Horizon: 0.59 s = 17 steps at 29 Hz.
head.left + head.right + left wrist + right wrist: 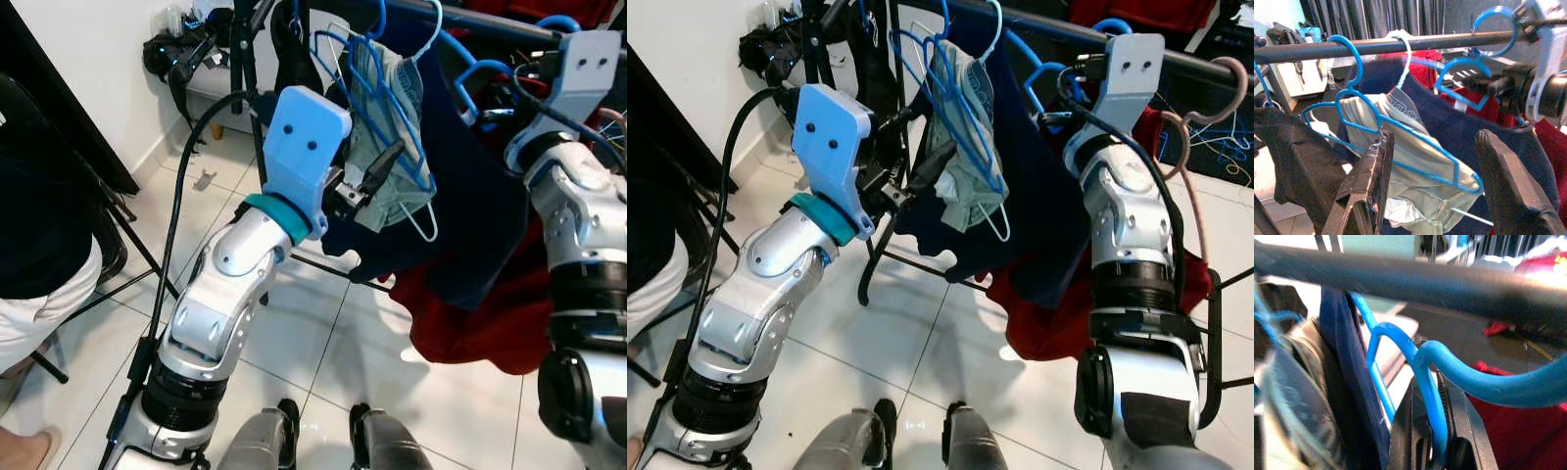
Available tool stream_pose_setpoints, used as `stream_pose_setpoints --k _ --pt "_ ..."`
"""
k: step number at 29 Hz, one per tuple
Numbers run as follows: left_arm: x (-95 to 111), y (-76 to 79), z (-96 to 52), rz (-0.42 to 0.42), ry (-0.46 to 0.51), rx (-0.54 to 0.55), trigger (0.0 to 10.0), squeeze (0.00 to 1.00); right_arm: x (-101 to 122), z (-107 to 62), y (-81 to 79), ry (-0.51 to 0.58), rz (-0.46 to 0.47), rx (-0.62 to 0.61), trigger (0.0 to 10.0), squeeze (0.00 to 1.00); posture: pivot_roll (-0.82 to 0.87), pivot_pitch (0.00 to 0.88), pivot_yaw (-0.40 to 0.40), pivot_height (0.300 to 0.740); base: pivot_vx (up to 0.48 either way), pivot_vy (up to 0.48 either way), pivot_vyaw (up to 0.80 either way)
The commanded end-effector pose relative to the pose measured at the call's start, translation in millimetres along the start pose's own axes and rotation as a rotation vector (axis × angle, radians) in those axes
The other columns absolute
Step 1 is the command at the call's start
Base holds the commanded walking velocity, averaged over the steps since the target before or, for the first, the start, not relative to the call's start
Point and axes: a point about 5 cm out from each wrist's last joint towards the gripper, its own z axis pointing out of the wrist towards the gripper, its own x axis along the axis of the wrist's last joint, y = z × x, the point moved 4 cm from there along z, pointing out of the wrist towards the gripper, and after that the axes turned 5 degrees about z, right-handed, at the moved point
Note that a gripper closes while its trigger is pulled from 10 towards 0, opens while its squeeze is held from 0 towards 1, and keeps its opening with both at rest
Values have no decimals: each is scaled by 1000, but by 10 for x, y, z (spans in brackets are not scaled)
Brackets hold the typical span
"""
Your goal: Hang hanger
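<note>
Right gripper [1436, 450]: its 2 black fingers pinch the neck of the blue hanger [1422, 382], which runs up from between them. The hanger's hook [1498, 382] arches just below the dark clothes rail [1425, 281] in the right wrist view; whether it already bears on the rail cannot be told there. In the left wrist view the same blue hook [1493, 22] appears looped over the rail [1376, 46], with the right gripper directly under it.

Left gripper [1435, 191]: fingers spread wide, holding nothing, pointed at a grey-green garment [1415, 171] on a whitish hanger [1400, 132] that is hooked on the rail. One finger lies close to that garment; contact is uncertain.

Below the rail hang a navy garment [470, 196] and a red garment [480, 323]. A black garment [1293, 147] hangs further along the rail on the left gripper's side. White tiled floor [323, 343] lies beneath the rail.

Step in hand, as judged: seating the hook on the rail, close to the end of the task.

Next move calls for: confirming that the hook sits fully over the rail, then opening the right fingers and drawing the gripper down and back without dragging the hanger off. The left gripper needs to stay free of the neighbouring hanger.
</note>
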Motion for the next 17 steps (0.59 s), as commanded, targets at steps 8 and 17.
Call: stream_pose_setpoints --k 8,17 --pt "-50 66 -15 -18 -19 -25 10000 0 198 -170 -49 106 -40 -56 10000 0 -114 154 89 740 0 0 0" --pt "-84 89 -36 -29 -30 -31 10000 0 -295 -565 102 -47 -94 -172 10000 0 -128 167 89 740 0 0 0"
